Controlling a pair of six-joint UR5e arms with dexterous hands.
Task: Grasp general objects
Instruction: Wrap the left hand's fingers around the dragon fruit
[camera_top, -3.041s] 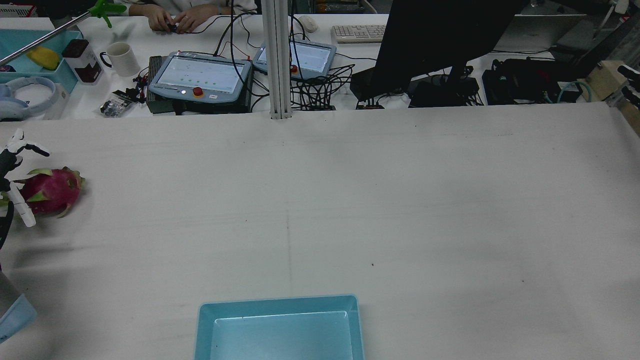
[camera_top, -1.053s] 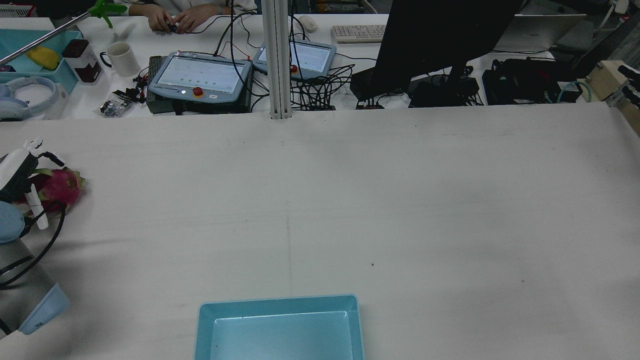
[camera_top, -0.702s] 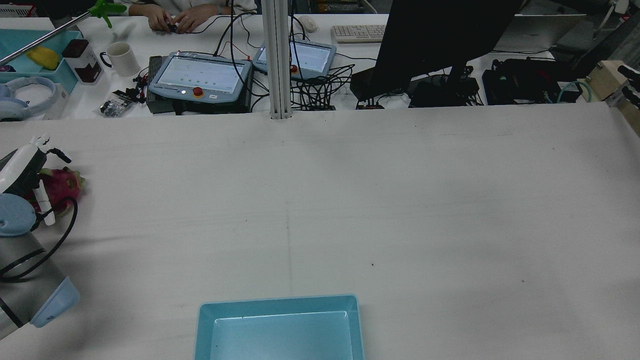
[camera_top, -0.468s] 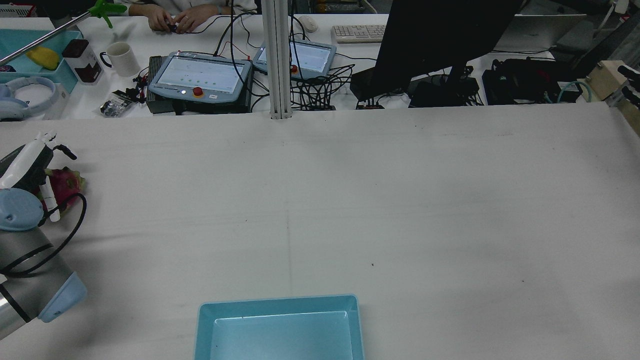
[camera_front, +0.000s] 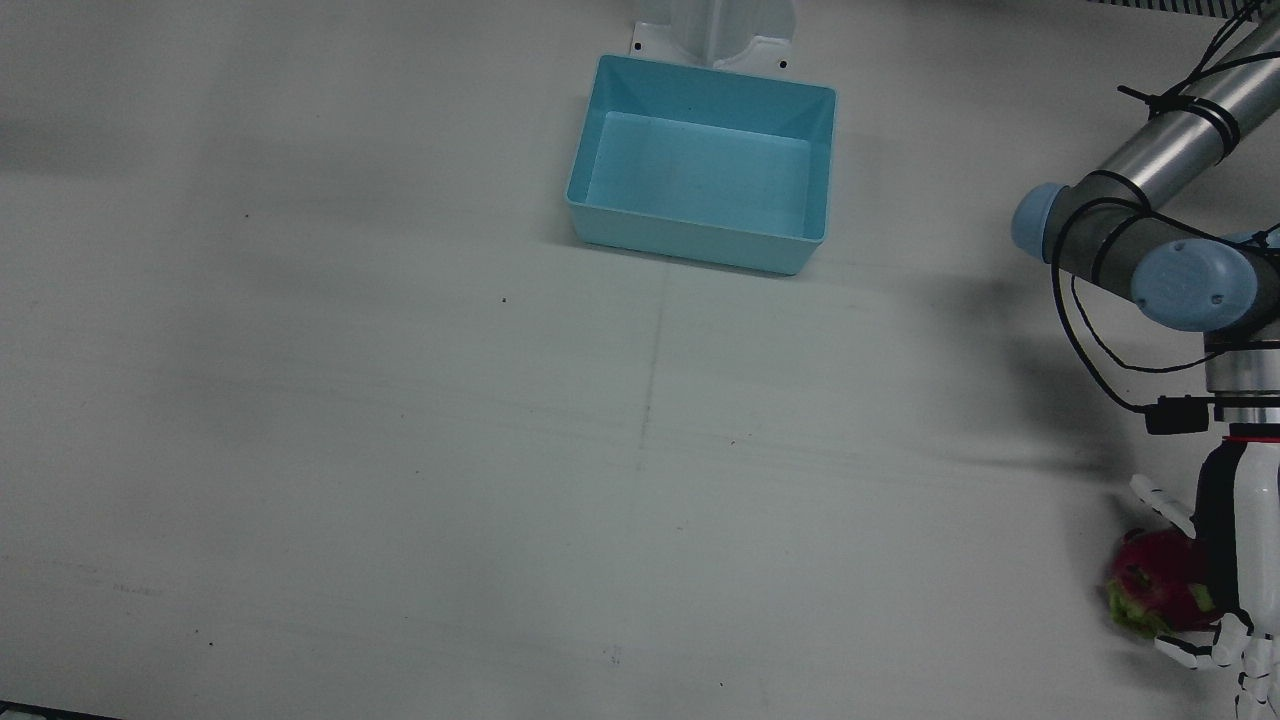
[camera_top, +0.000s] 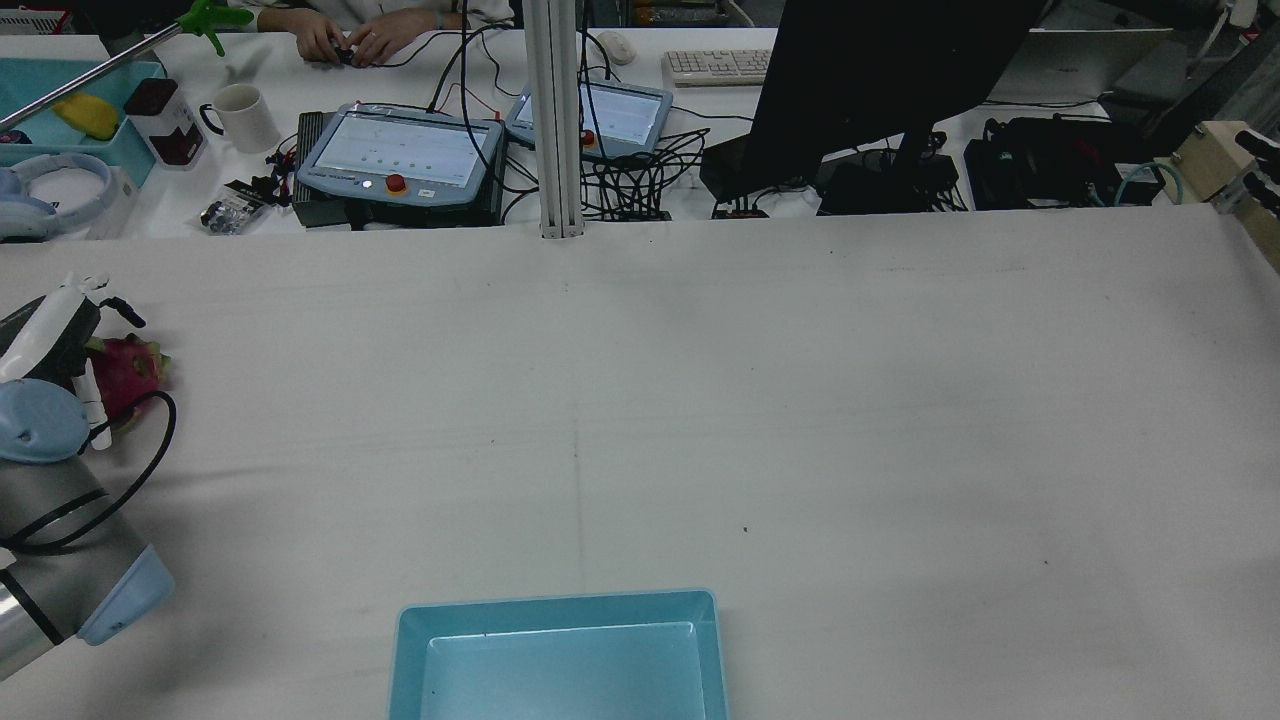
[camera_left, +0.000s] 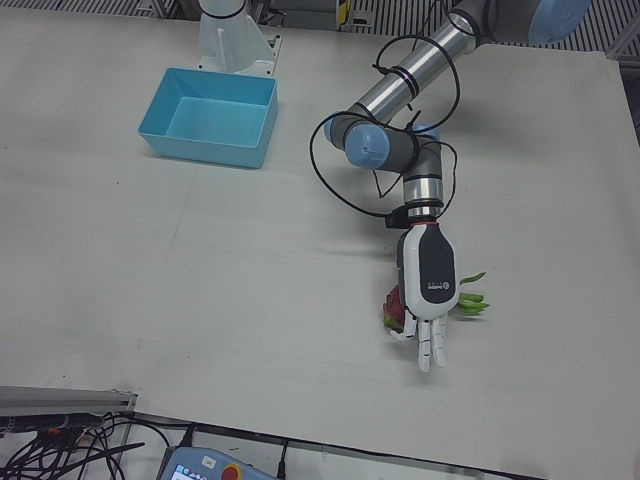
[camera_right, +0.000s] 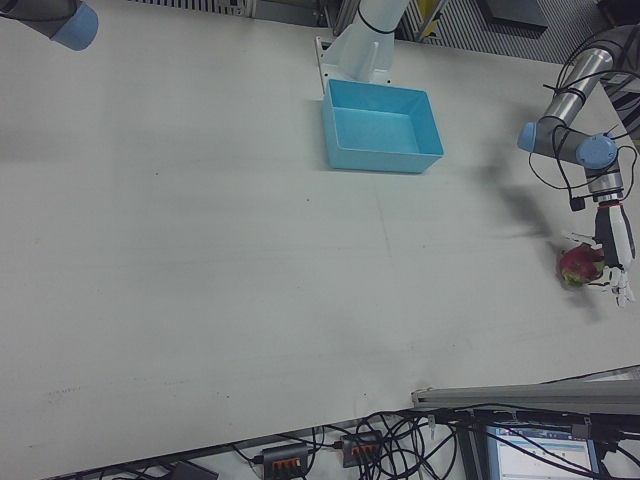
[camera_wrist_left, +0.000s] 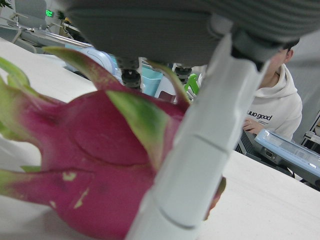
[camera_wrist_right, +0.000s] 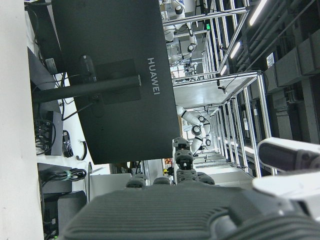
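Observation:
A pink dragon fruit (camera_front: 1150, 590) with green scales lies near the table's edge on my left arm's side, also visible as the dragon fruit (camera_top: 128, 365) in the rear view. My left hand (camera_left: 428, 290) stands on its side beside it, fingers extended and apart, not closed around it. In the left hand view the dragon fruit (camera_wrist_left: 95, 165) fills the frame in front of the palm, with one white finger (camera_wrist_left: 200, 150) crossing in front of it. My right hand (camera_wrist_right: 200, 210) shows only in its own view, off the table, with nothing in its palm.
A light blue bin (camera_front: 690, 240) stands empty at the table's robot side, in the middle. In the rear view, beyond the table's far edge, are teach pendants (camera_top: 400, 155), cables, a monitor (camera_top: 880, 70) and a person's hands (camera_top: 350, 40).
My left arm has swung in from the table's edge and brought the hand beside the dragon fruit, hiding part of it. The fruit has stayed in place.

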